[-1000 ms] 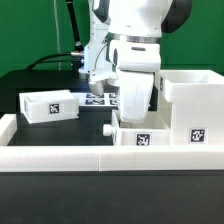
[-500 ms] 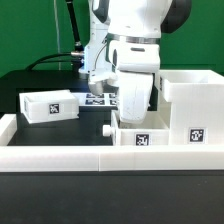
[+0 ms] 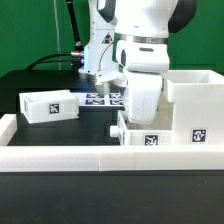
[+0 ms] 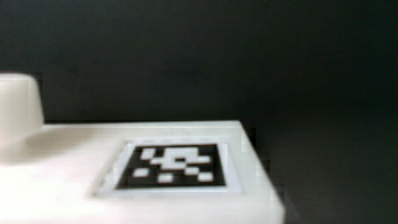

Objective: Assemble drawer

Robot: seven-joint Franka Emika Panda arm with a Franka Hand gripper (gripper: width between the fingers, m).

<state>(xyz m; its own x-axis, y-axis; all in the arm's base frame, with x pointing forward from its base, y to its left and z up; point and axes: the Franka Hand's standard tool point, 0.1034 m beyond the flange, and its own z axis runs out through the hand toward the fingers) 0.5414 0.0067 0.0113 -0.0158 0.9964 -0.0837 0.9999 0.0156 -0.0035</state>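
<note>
Directly beneath the claw (image 3: 143, 118) sits a knobbed tray (image 3: 133, 139), beside the casing (image 3: 196, 108).

The arm (image 3: 145, 45) has swung toward the exterior view's right, and its hand (image 3: 147, 112), reaching down into the nearer knobbed tray (image 3: 135, 140), went the same way. That tray has slid over the desk (image 3: 60, 135) with it, closer to the casing (image 3: 195, 105). Its knob (image 3: 117, 131) and front tag sit further right. More of the marker board (image 3: 105, 98) now shows behind the arm.
</note>
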